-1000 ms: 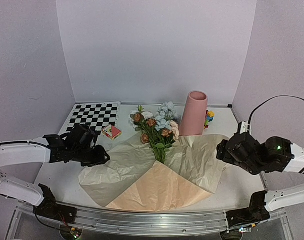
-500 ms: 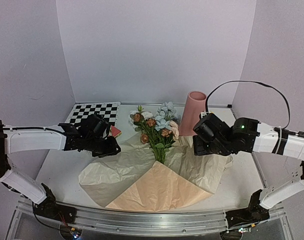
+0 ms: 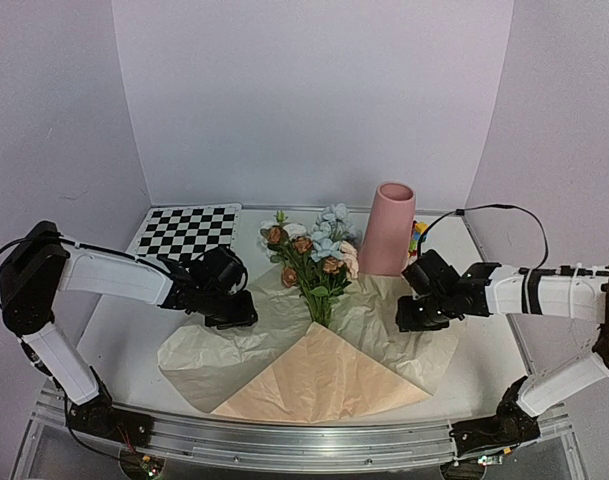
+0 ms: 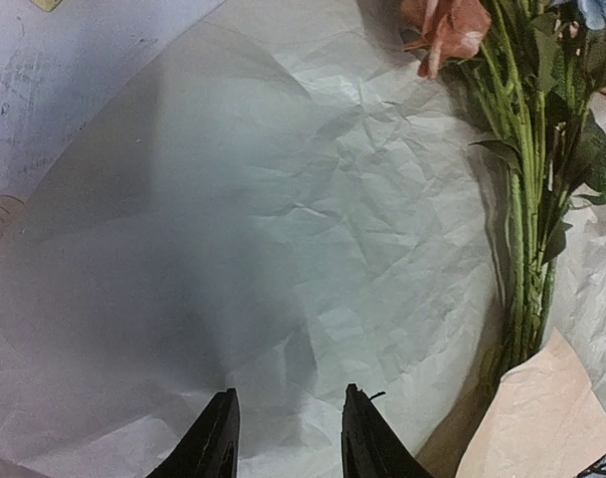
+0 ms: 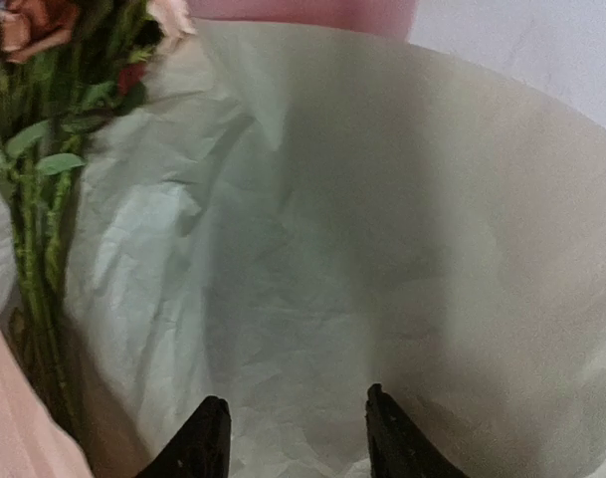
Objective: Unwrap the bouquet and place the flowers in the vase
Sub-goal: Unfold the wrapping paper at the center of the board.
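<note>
The bouquet lies unwrapped: its crinkled paper [image 3: 234, 335] is spread flat, with a peach flap [image 3: 324, 380] folded over the stem ends. The flowers [image 3: 312, 250] lie on the sheet, blooms toward the back. The pink vase [image 3: 389, 228] stands upright just right of them. My left gripper [image 3: 240, 316] hovers over the paper's left half, open and empty [image 4: 288, 398], with the green stems [image 4: 526, 229] off to its right. My right gripper [image 3: 414, 318] is low over the paper's right half, open and empty [image 5: 295, 398], with the stems [image 5: 39, 229] to its left and the vase base [image 5: 312, 10] ahead.
A black-and-white checkerboard [image 3: 189, 228] lies at the back left. Small colourful toy blocks [image 3: 419, 235] sit behind the vase on the right. Walls close the table in at the back and on both sides.
Both arms have swung inward from the table's sides to over the paper. The right gripper has dropped low and its jaws have narrowed. The paper's right side has shifted, but the flowers have not moved.
</note>
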Robot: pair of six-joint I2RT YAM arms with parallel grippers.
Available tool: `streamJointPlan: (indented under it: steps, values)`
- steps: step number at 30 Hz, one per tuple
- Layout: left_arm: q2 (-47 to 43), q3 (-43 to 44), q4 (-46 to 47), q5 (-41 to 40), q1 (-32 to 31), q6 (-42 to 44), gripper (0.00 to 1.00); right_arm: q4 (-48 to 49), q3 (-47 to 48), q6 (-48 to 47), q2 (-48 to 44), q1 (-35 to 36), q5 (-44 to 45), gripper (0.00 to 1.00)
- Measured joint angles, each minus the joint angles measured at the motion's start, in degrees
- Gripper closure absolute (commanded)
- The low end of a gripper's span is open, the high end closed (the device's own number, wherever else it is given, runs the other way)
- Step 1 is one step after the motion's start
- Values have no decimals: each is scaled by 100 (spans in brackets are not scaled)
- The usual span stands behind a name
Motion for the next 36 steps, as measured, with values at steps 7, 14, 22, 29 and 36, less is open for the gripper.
streamJointPlan:
  steps: [7, 14, 22, 29, 36]
  values:
    - [219, -6, 70, -249, 0, -204, 64, 509, -987, 211, -198, -1098, -452, 74]
    - [206, -157, 133, -371, 0, -320, 64, 783, -1321, 326, -318, -1788, -829, 84]
    - [-447, -221, 211, -375, -107, -108, 63, 868, -1317, 171, -1146, -1788, -1136, 89]
    - [-790, -288, 894, -292, -248, 45, 62, 851, -1314, -31, -1459, -1788, -1576, 100]
    - [-470, -336, 1400, -103, -289, 92, 72, 897, -1314, -141, -1668, -1788, -1989, 100]
